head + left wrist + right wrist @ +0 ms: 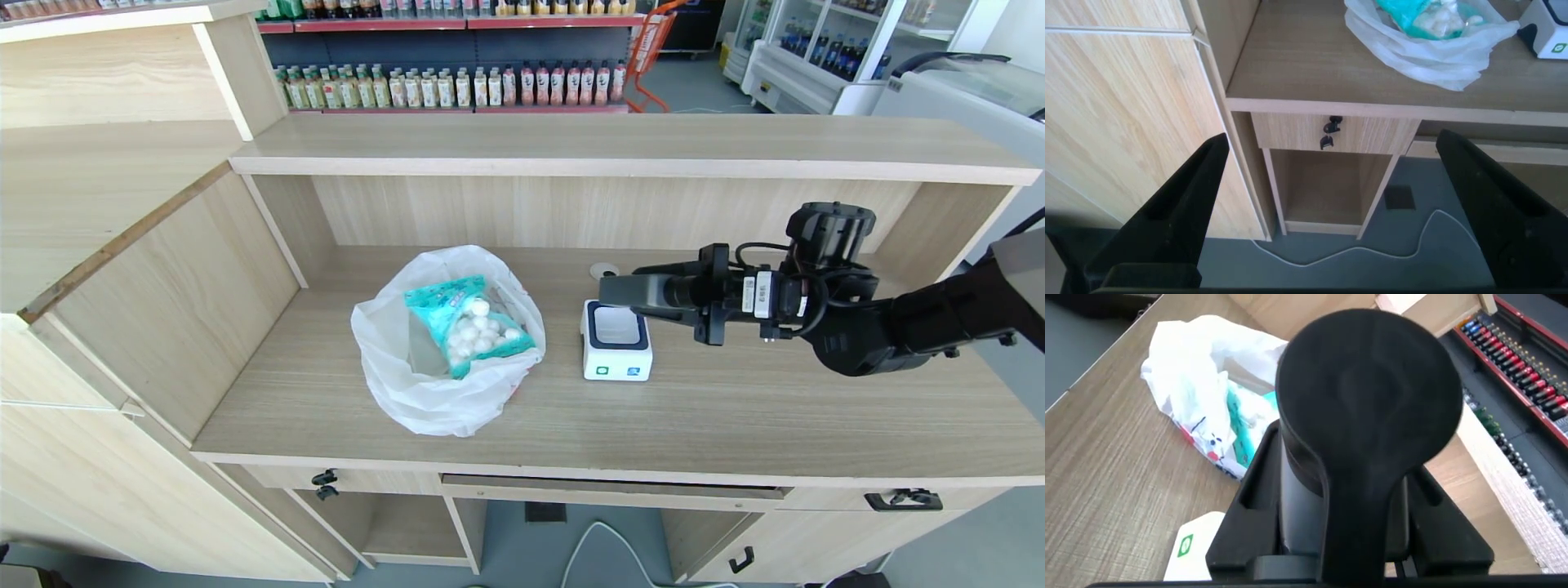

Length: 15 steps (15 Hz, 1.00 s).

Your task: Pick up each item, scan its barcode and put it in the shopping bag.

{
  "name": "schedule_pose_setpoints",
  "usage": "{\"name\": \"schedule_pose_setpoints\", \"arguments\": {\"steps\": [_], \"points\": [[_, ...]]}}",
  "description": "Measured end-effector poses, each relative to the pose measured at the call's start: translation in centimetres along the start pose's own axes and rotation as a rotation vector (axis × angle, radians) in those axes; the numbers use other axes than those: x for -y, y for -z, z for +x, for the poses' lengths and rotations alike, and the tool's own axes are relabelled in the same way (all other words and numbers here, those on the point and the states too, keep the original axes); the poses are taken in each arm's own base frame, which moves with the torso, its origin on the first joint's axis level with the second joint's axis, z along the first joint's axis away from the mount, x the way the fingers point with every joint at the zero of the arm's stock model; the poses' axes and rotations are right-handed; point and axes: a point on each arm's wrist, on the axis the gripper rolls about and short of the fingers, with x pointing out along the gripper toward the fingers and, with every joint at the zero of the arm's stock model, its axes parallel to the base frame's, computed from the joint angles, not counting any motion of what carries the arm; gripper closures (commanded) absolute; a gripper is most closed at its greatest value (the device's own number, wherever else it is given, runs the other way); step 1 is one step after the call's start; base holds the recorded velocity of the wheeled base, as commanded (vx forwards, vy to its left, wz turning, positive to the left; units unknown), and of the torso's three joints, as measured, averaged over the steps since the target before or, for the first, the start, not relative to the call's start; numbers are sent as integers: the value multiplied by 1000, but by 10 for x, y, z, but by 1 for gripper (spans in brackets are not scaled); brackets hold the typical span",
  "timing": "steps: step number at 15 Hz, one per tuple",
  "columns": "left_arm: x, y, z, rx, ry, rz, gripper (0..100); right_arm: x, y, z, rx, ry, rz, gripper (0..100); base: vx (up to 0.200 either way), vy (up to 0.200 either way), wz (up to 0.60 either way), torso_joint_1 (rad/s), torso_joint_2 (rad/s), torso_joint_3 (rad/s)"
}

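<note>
The snack packet lies in the shopping bag beside the scanner, so the task looks done; the left gripper is spread wide, and the right gripper is partly closed.

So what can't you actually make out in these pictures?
- Dark item in the right gripper: no barcode or label shows. In the right wrist view the gripper's finger and the picture's lower edge cut off most of the scanner.
- Shopping bag: in the head view, the teal packet covers anything beneath it.
- Left wrist view: the bag and scanner are cut off by the edge.
- Shelf bottles: too small to identify.
</note>
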Motion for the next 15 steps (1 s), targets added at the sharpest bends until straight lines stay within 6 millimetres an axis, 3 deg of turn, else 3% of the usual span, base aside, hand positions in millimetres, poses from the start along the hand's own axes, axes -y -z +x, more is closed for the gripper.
{"name": "schedule_pose_setpoints", "arguments": {"steps": [7,9,12,15], "points": [[0,0,0,0,0,-1,0,3,-1,-5,-11,7,75,100,0,0,0,0,0,0],[0,0,0,0,0,0,0,10,-15,-14,-43,29,173,100,0,0,0,0,0,0],[0,0,0,0,0,-1,0,22,-44,-35,-183,143,463,100,0,0,0,0,0,0],[0,0,0,0,0,0,0,35,-83,-51,-331,397,807,100,0,0,0,0,0,0]]}}
